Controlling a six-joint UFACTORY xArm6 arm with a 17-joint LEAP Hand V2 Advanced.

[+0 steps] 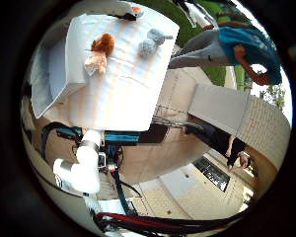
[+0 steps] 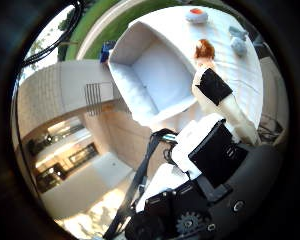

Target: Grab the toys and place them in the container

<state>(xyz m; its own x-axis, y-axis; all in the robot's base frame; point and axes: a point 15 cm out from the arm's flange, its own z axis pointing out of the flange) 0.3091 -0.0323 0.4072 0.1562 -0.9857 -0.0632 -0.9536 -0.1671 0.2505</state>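
So, nothing is in the container (image 2: 157, 75) yet: the white bin sits empty at one end of the white-clothed table (image 1: 118, 94). Three toys wait on the cloth: an orange-haired doll (image 1: 99, 52) nearest the bin, a grey plush (image 1: 152, 42) well apart from it, and a small white toy with an orange top (image 2: 196, 15) near the far edge. The hand (image 2: 217, 105) hangs high above the table with a finger stretched out straight, relaxed and holding nothing. By my reckoning the whole job is ahead, all three picks.
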